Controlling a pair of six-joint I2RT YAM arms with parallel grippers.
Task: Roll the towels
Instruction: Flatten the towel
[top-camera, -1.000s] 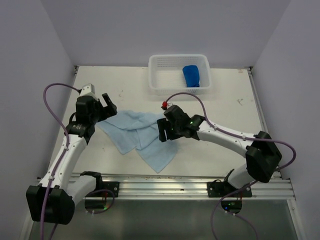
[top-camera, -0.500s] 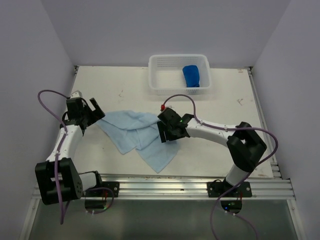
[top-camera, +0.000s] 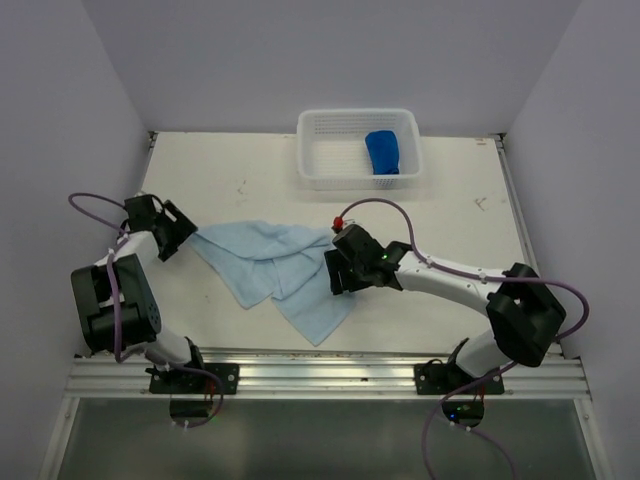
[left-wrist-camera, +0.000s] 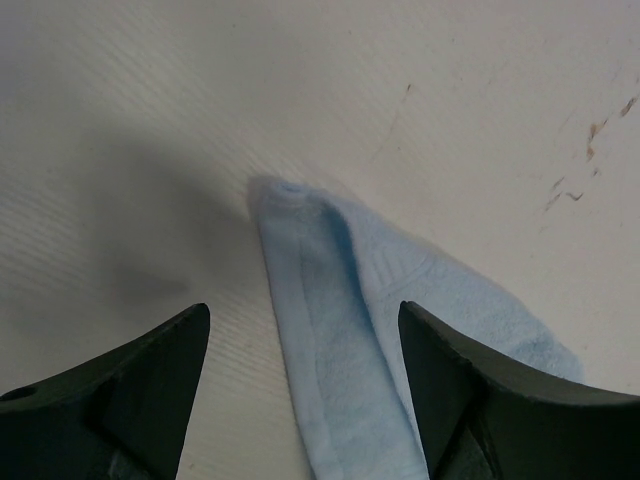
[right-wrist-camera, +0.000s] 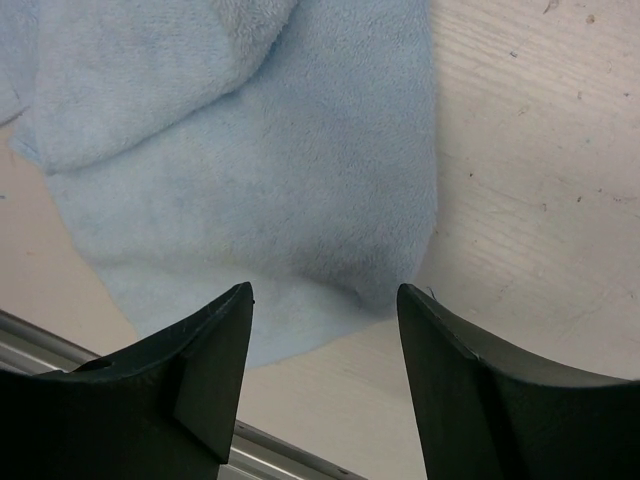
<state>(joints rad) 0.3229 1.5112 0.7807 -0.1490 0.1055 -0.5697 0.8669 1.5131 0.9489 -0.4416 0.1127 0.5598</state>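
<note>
The jaws of the left gripper (left-wrist-camera: 302, 312) stand wide apart and hold nothing. Between them, lying on the off-white table (left-wrist-camera: 470, 110), is a folded corner of the pale sky-blue terry-cloth towel (left-wrist-camera: 335, 330), its rounded tip pointing away from the wrist. Whether the jaw tips touch the cloth cannot be told. From above, this gripper (top-camera: 178, 228) sits at the towel's far-left corner, low over the tabletop, with its arm folded back close to the left wall.

The jaws of the right gripper (right-wrist-camera: 325, 290) are also parted, somewhat less widely, with nothing gripped. They hang over the towel's (right-wrist-camera: 250, 150) near-right part, where the cloth's right edge and a rounded lower corner meet bare table (right-wrist-camera: 520, 150). The top view places this gripper (top-camera: 338, 278) at the right side of the towel, its arm stretching in from the right.

The pale towel (top-camera: 270, 260) lies loosely spread and rumpled on the left-centre of the table (top-camera: 450, 210) — several layers overlap, and one flap reaches toward the metal rail (top-camera: 330, 375) at the near edge.

The dark royal-blue towel (top-camera: 383, 152) lies bunched in the right half of the white perforated plastic basket (top-camera: 306, 150) at the table's far edge, well apart from both grippers.
</note>
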